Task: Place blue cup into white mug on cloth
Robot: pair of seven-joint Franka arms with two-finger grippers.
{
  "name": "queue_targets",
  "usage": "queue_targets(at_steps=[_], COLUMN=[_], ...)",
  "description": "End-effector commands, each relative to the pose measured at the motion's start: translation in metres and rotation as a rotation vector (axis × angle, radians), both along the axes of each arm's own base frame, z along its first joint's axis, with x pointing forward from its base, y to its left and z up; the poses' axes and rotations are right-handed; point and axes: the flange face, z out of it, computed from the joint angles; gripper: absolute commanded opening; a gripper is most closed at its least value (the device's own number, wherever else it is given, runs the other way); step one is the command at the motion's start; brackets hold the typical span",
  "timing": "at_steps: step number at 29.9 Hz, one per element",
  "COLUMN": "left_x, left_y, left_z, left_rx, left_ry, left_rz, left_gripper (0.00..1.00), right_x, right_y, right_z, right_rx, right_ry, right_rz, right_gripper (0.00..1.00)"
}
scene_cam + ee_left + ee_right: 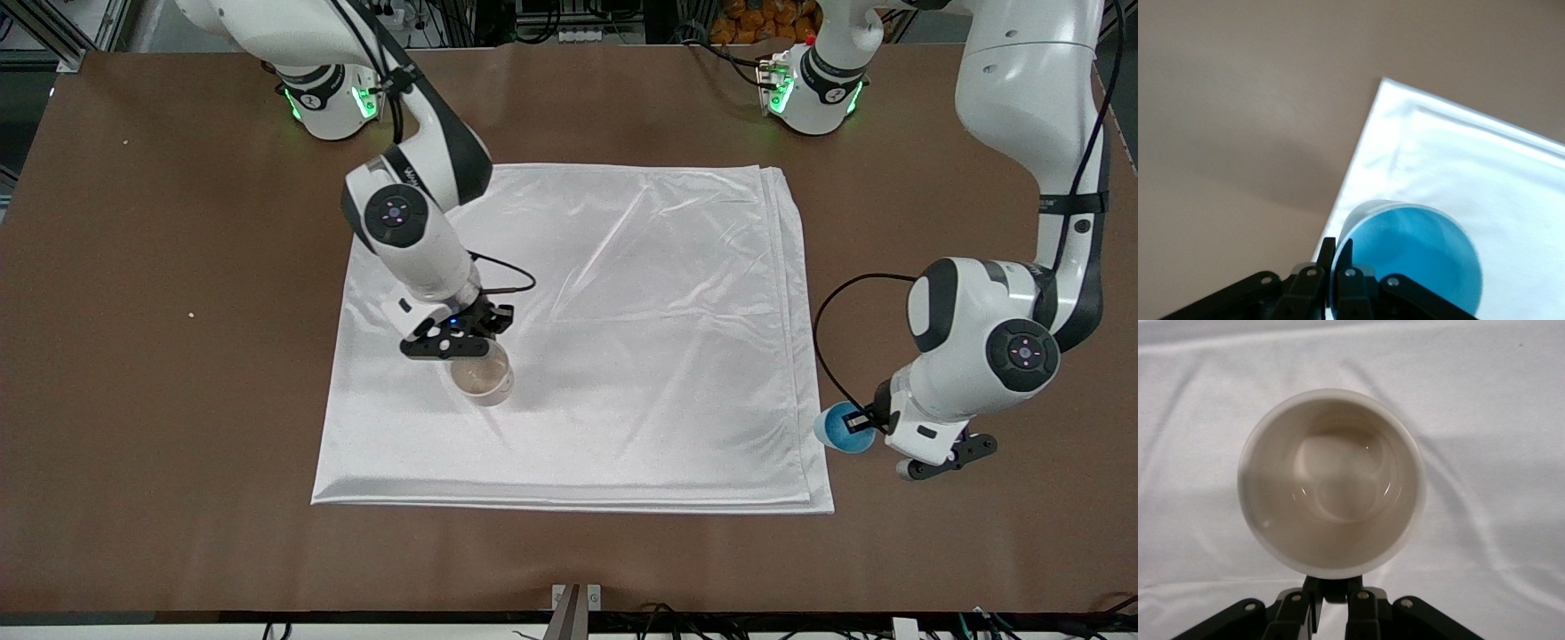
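Front view: big white cloth (613,338) covers mid-table. My right gripper (455,342) is clamped on the white mug (481,374) held above it. My left gripper (864,418) pinches the blue cup (840,428) by its rim, over the cloth's edge.

Light-blue cup (840,428), cream-white mug (481,374), shiny white cloth (640,267), brown table (178,400).

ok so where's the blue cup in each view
front view: the blue cup is at the cloth's edge toward the left arm's end of the table, gripped by the left tool.
left wrist view: the cup fills the lower middle, its rim pinched by the tool's fingers.
right wrist view: not in it; only the white mug shows.
shared landmark: the white cloth, seen in all three.
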Motion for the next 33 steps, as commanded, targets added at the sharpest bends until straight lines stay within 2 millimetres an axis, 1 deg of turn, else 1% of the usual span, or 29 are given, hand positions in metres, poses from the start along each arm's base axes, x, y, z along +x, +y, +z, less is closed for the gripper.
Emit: queue_targets(at_steps=[1,4,8,11,13,15,20,23,27,28,30,31,32,33], left_x=[-0.014,-0.021,-0.031,-0.037,-0.039,-0.042,-0.044,-0.049,-0.051,-0.052,-0.055,-0.056,-0.057,-0.059], left_y=[-0.033,-0.055,-0.089,-0.106,-0.114,-0.122,-0.129,-0.142,-0.148,-0.151,-0.158,-0.161,-0.163,-0.167], left_z=[0.022,0.03,0.037,0.043,0.046,0.048,0.049,0.049,0.049,0.05,0.05,0.051,0.05,0.05], left_rx=[0.005,0.006,0.004,-0.004,-0.008,-0.01,-0.012,-0.016,-0.018,-0.018,-0.018,-0.019,-0.018,-0.018], left_ry=[0.027,0.035,0.031,0.026,0.022,0.02,0.019,0.02,0.021,0.02,0.02,0.018,0.02,0.02], left_rz=[0.051,0.063,0.08,0.094,0.102,0.106,0.129,0.122,0.148,0.15,0.147,0.147,0.147,0.147], left_gripper=[0.0,0.0,0.0,0.0,0.0,0.0,0.0,0.0,0.0,0.0,0.0,0.0,0.0,0.0], right_x=[-0.007,-0.016,-0.03,-0.039,-0.049,-0.055,-0.069,-0.074,-0.075,-0.074,-0.075,-0.075,-0.076,-0.074], right_y=[0.053,0.079,0.115,0.131,0.144,0.153,0.17,0.177,0.183,0.183,0.184,0.184,0.184,0.183], right_z=[-0.008,-0.013,-0.027,-0.042,-0.052,-0.061,-0.078,-0.087,-0.094,-0.095,-0.096,-0.094,-0.09,-0.087], right_rx=[-0.012,-0.009,-0.021,-0.041,-0.05,-0.057,-0.066,-0.069,-0.068,-0.068,-0.072,-0.075,-0.076,-0.078], right_ry=[-0.021,-0.028,-0.048,-0.062,-0.067,-0.068,-0.064,-0.061,-0.06,-0.06,-0.066,-0.068,-0.067,-0.07], right_rz=[-0.011,-0.02,-0.031,-0.034,-0.024,-0.014,0.016,0.026,0.016,0.016,0.018,0.011,-0.001,-0.013], right_gripper=[0.0,0.0,0.0,0.0,0.0,0.0,0.0,0.0,0.0,0.07,0.55,0.73,1.0,1.0])
